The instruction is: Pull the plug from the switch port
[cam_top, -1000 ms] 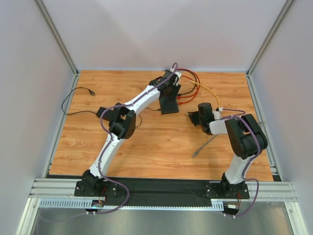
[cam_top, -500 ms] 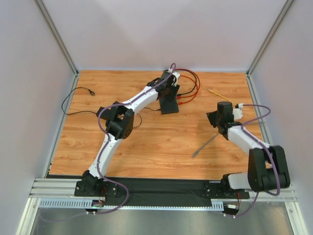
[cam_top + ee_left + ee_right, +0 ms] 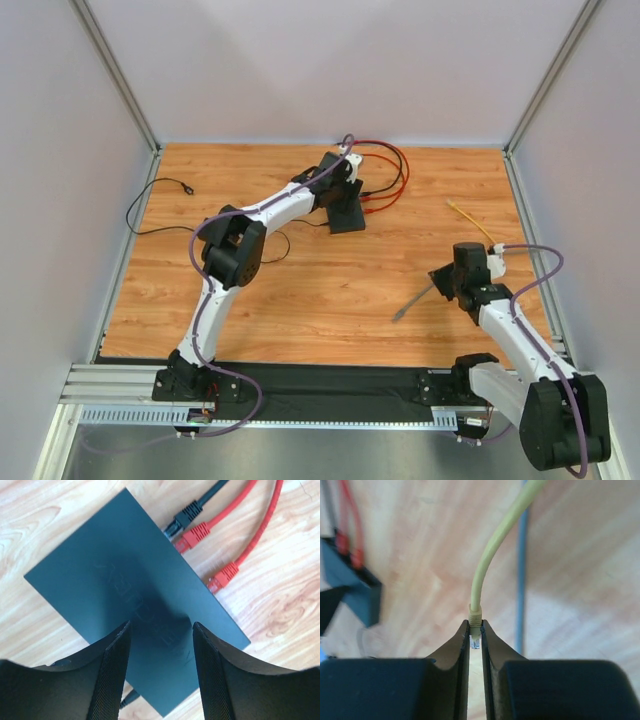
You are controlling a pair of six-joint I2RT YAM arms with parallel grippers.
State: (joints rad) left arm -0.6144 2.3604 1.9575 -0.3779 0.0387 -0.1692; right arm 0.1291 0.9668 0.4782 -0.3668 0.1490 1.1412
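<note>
The switch (image 3: 125, 590) lay flat on the wooden table (image 3: 300, 290), in the upper middle of the top view. The left gripper (image 3: 161, 625) was over its flat top with its jaws wide apart, holding nothing. I could not tell if the fingers pressed on the box or just hung above it. One black plug (image 3: 185, 516) and two red plugs (image 3: 192, 536) sat in the sockets along its right side.

The right gripper (image 3: 475, 623) was in the lower right of the top view, well apart from the switch. Its jaws were closed tight on the yellow plug (image 3: 475, 632), which was out of the switch. The yellow cable (image 3: 492, 550) trailed up and away from it. A grey cable (image 3: 415, 300) lay loose on the table near this gripper.

The plug looked small, hard and light, and its thin clip could probably snap. The cable looked soft and bendy, so the best place to hold was the plug body, not the cord. The switch looked light and could slide on the smooth wood, so it likely needed a push down on its top.
</note>
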